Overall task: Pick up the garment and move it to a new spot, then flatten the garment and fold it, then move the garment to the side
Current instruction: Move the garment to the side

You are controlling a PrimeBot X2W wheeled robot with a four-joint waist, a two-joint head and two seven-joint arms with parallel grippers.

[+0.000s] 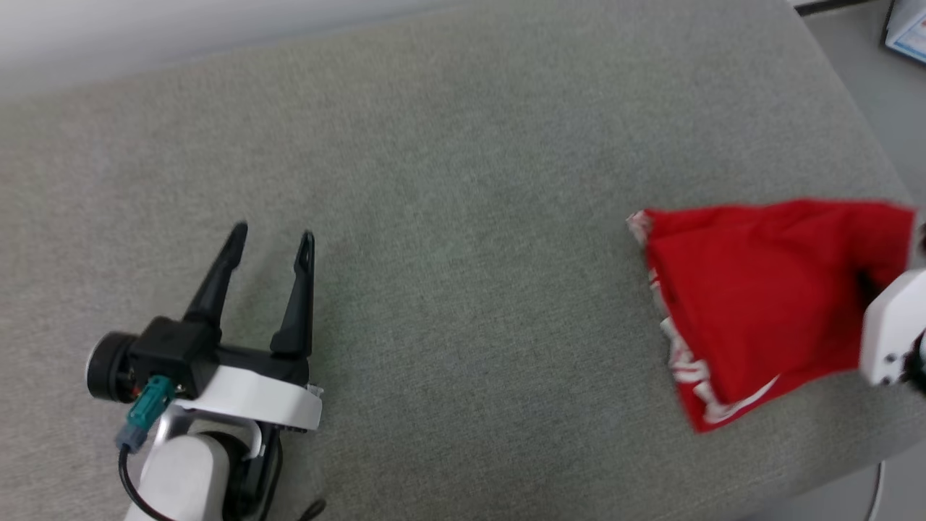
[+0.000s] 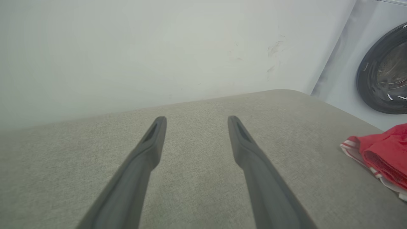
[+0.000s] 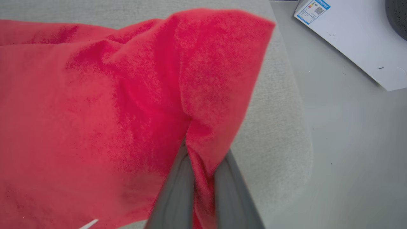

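Head view: the garment [image 1: 767,304] lies folded at the right end of the grey surface [image 1: 463,181], red with striped trim along its left edge. The left gripper [image 1: 271,237] sits at lower left with its fingers spread, well apart from the garment. The right arm's pale casing [image 1: 890,333] overlaps the garment's right edge.

Left wrist view: the spread fingers [image 2: 149,149] hang over bare surface, and the garment [image 2: 381,152] lies far to the right, below a washing machine [image 2: 384,70].

Right wrist view: the right gripper [image 3: 205,156] has its fingers pressed together, pinching a fold of the garment's red cloth by the surface's rounded end.
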